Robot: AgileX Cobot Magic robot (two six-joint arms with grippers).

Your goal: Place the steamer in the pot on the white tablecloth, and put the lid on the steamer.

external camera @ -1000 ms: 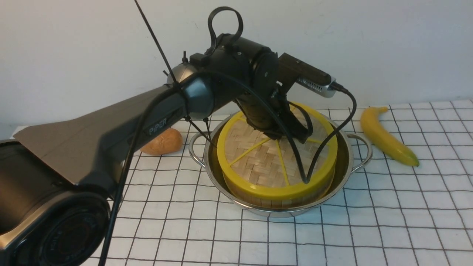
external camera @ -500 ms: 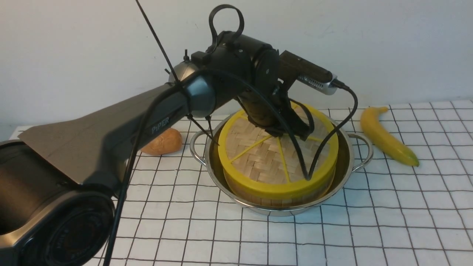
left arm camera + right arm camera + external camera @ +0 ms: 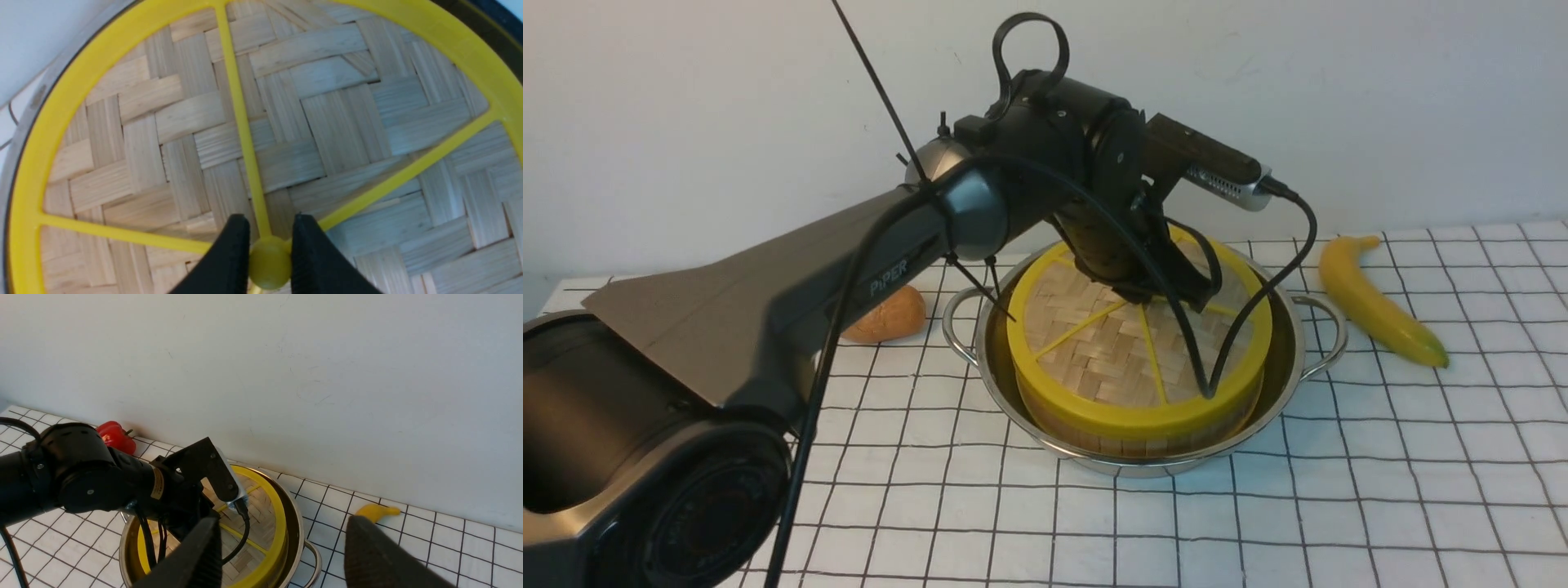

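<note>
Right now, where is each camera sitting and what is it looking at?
Front: between the arms, facing forward at the lid and pot; left arm shows.
Left wrist: close above the lid; left tool pinches its knob.
Right wrist: raised, facing pot and banana; open right tool shows.
Shared: all three see the lid.

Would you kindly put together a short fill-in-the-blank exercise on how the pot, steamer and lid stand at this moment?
1. The left end effector is shut on the central yellow ____ of the lid.
2. To the robot's right of the pot, which holds the lidded steamer, a yellow ____ lies on the white tablecloth.
3. The jaws of the right end effector stand ____, gripping nothing.

Missing words: knob; banana; open.
</note>
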